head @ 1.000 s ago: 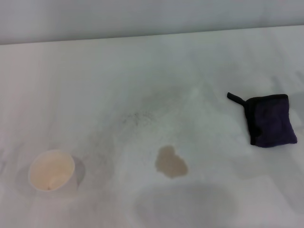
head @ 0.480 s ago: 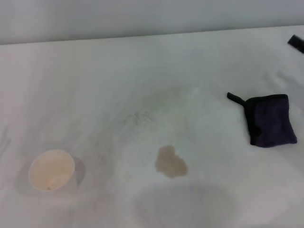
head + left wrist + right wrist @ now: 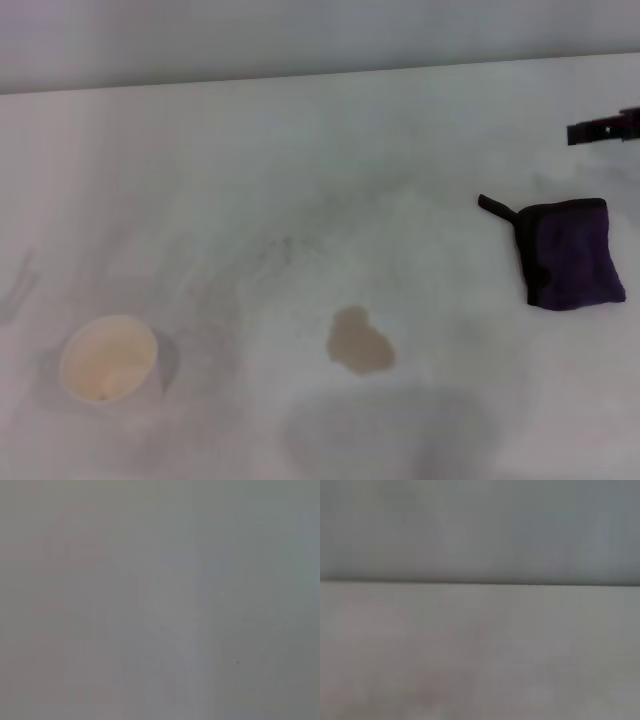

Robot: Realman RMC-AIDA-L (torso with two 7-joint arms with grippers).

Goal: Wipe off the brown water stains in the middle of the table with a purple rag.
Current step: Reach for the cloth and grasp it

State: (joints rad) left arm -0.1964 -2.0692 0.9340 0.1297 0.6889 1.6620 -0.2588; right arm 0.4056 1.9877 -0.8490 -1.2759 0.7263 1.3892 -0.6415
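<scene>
The brown water stain (image 3: 358, 342) is a small tan blotch on the white table (image 3: 300, 170), near the front middle in the head view. The purple rag (image 3: 572, 252) lies folded at the right, its black tab pointing left, with nothing touching it. A dark tip of my right gripper (image 3: 603, 130) pokes in from the right edge, behind and above the rag and apart from it. My left gripper is out of view. The wrist views show only bare pale surface, and the right wrist view also shows the table's far edge (image 3: 480, 582).
A paper cup (image 3: 108, 358) stands upright at the front left of the table. A faint thin shadow (image 3: 17, 285) falls on the table at the left edge. A pale wall runs behind the table's far edge.
The dark tip of my right gripper has come farther in from the right edge, lower and closer to the rag. A faint shadow has shifted slightly at the left edge. Rag, stain and cup have not moved.
</scene>
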